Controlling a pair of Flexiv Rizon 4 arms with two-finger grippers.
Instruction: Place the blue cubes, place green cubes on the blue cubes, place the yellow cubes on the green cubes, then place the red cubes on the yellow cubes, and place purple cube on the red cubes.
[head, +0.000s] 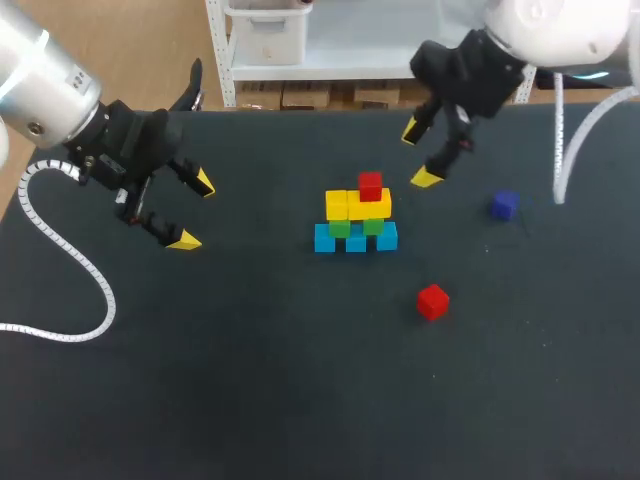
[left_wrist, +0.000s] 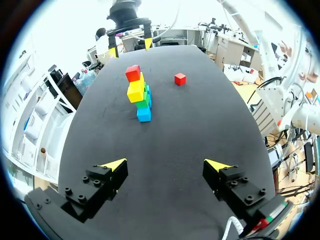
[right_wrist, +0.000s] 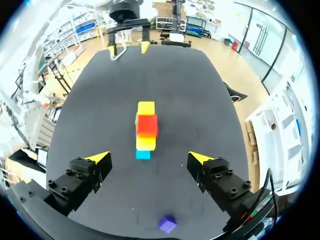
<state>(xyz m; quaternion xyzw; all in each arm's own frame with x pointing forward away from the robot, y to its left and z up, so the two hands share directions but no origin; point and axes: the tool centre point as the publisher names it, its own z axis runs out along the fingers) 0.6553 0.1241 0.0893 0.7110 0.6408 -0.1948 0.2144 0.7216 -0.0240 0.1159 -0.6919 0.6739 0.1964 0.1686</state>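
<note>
A stack stands mid-table: a row of blue cubes (head: 355, 239) at the bottom, green cubes (head: 341, 228) on them, yellow cubes (head: 352, 205) above, and one red cube (head: 370, 186) on top toward the right. A second red cube (head: 432, 300) lies loose in front of the stack. The purple cube (head: 504, 205) sits to the right. My right gripper (head: 418, 154) hangs open just right of and behind the stack, holding nothing. My left gripper (head: 193, 210) is open far to the left. The stack (right_wrist: 145, 131) lies ahead of the right fingers, the purple cube (right_wrist: 167, 224) to the right of them.
The dark table (head: 250, 380) has wide bare cloth in front and on the left. A coiled white cable (head: 70, 270) from my left arm lies on the table's left part. My right arm's cable (head: 570, 150) hangs near the purple cube.
</note>
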